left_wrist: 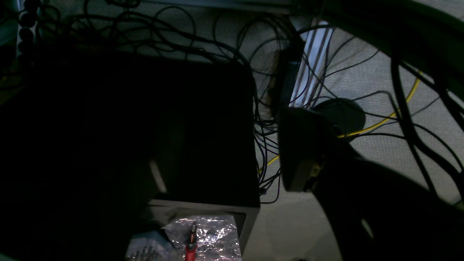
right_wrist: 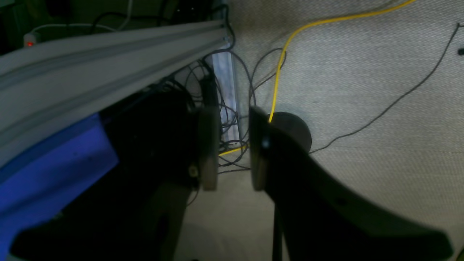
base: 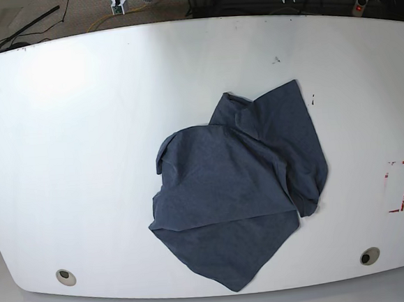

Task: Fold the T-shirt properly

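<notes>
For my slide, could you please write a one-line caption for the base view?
Crumpled dark blue T-shirt lying unfolded on the white table, with neither arm over it.

Crumpled slate-blue T-shirt (base: 239,183) on white table (base: 81,132), red tape outline (base: 398,186) near right edge

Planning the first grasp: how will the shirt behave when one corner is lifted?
Probably floppy: the shirt lies crumpled in overlapping folds, so a lifted corner would likely drape and trail the rest. It looks thin and light. It may slide rather than catch on the smooth white table.
</notes>
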Available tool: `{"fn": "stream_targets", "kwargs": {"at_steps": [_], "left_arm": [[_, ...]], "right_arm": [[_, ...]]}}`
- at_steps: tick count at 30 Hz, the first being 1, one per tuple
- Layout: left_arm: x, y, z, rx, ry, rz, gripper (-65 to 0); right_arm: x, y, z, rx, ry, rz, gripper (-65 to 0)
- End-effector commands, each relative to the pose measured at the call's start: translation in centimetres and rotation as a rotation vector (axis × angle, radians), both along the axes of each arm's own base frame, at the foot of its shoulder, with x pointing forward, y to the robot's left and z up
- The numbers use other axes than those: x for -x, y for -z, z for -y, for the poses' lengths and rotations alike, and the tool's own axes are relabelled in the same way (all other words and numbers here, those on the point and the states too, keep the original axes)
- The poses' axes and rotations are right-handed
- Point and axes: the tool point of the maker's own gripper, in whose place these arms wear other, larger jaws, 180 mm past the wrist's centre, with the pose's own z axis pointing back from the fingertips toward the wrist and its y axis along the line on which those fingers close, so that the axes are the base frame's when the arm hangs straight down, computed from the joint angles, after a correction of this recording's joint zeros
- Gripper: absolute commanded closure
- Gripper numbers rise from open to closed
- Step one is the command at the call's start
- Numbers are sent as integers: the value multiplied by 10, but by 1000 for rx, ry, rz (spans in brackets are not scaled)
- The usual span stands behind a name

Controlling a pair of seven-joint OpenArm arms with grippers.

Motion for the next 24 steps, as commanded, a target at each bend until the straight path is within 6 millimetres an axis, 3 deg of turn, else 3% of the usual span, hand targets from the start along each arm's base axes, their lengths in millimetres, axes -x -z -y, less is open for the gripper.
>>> {"fn": "stream_targets", "kwargs": {"at_steps": [1, 2, 15, 17, 24], "left_arm": [[15, -6, -20, -35, 4, 11, -369], [18, -1, 3, 3, 1, -27, -369], [15, -1, 3, 2, 2, -19, -369], [11, -2, 2, -1, 4, 8, -368], [16, -12, -5, -23, 27, 77, -368]], "right_arm": [[3, -5, 10, 15, 9, 36, -136], [11, -1, 4, 3, -2, -16, -136], [18, -2, 6, 6, 5, -24, -130], [26, -3, 6, 5, 4, -33, -130], [26, -16, -1, -10, -18, 33, -130]]}}
